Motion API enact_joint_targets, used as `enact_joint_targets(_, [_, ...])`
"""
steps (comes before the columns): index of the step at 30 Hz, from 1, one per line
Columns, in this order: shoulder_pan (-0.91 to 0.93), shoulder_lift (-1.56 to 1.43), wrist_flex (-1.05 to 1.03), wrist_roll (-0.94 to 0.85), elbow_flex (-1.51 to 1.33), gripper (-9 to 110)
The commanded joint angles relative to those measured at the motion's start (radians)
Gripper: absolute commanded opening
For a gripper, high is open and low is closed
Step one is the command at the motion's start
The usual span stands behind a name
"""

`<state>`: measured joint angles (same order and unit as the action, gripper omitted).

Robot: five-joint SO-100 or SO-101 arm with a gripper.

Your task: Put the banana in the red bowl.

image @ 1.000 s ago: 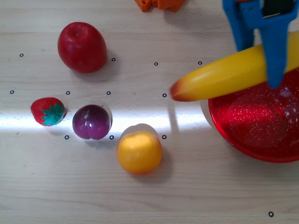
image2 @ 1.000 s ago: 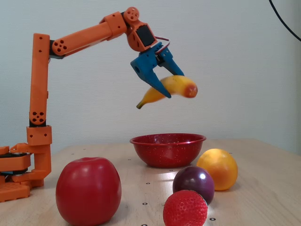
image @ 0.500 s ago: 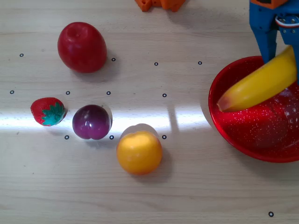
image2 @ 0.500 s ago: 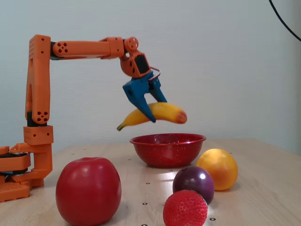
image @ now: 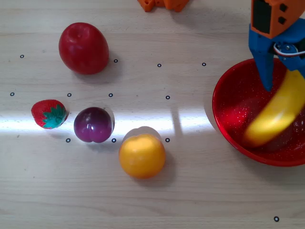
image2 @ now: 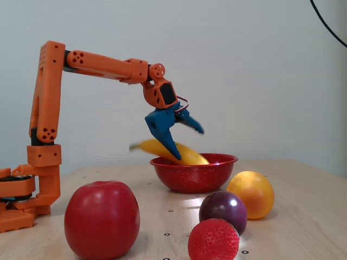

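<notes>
The yellow banana (image: 276, 112) is motion-blurred and lies slanted inside the red bowl (image: 224, 86) at the right edge of the overhead view. From the fixed view the banana (image2: 184, 155) dips nose-down over the rim of the red bowl (image2: 192, 176), its stem end poking out to the left. Just above it my blue gripper (image2: 188, 144) stands open with its jaws spread, no longer clamping the fruit. In the overhead view the gripper (image: 286, 81) hangs over the bowl's far side; one finger (image: 264, 67) shows and the other is cut off by the frame.
A red apple (image: 84, 47), a strawberry (image: 48, 113), a purple plum (image: 93, 124) and a round orange-yellow fruit (image: 142, 155) sit on the wooden table left of the bowl. The orange arm base (image2: 21, 200) stands at the far side.
The arm lowered with the banana from high above the bowl down to its rim. The jaws have opened and the banana has dropped, blurred, into the bowl.
</notes>
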<state>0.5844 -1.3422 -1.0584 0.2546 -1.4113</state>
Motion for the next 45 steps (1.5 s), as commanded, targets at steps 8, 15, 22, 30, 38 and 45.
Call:
enact_joint_targets(8, [-0.072, -0.144, -0.064, -0.077, 0.189, 29])
enact_joint_targets(15, [-0.167, -0.322, -0.146, -0.138, 0.156, 0])
enact_joint_targets(22, [-0.287, -0.557, -0.153, -0.163, -0.044, 0])
enact_joint_targets(30, [-0.469, -0.920, -0.150, -0.135, -0.396, 0])
enact_joint_targets(38, [-0.634, -1.236, -0.233, -0.138, -0.667, 0])
enact_joint_targets(45, [-0.699, -1.434, -0.146, -0.155, -0.942, 0])
